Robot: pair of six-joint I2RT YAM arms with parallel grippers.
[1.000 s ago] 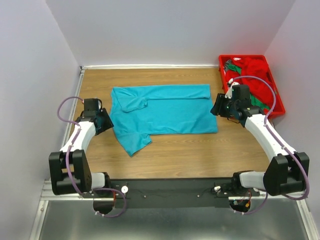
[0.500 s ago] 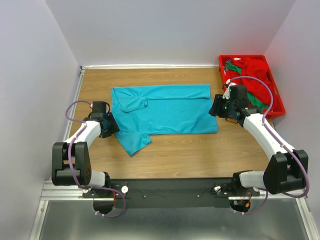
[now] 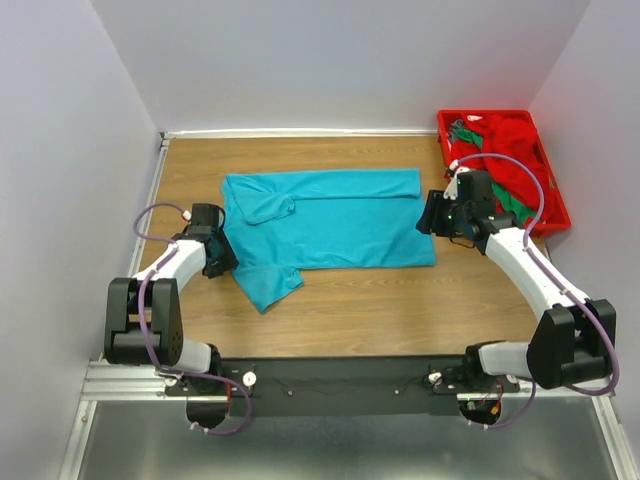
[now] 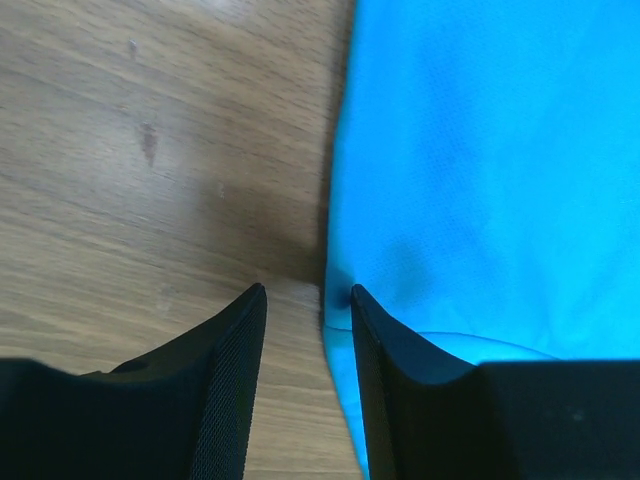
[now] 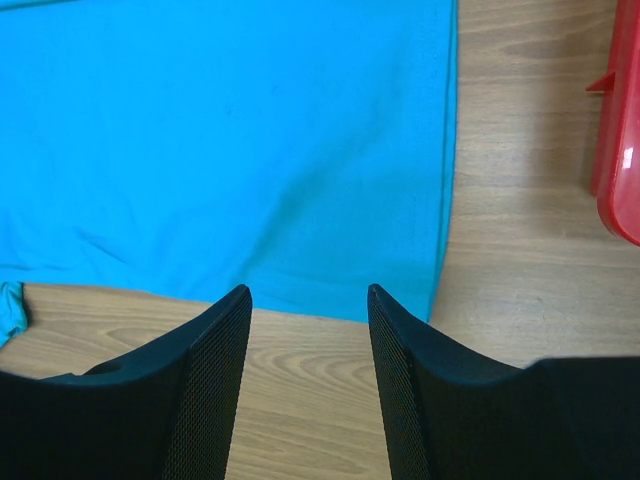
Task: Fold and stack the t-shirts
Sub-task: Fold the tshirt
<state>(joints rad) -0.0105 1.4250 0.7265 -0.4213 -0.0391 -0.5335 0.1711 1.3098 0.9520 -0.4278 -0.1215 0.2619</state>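
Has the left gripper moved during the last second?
Yes. In the top view the left gripper has moved right over the wooden table, up to the left edge of the teal cloth t-shirt, which stayed in place.

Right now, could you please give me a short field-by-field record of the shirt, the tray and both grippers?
teal t-shirt: spread flat on the wooden table, one sleeve folded in over the body, the other sticking out toward the near edge
red tray: far right corner, holding red and green cloth
left gripper: open, low at the shirt's left edge, which lies between its fingers
right gripper: open, at the shirt's right edge
stack: none started on the table yet
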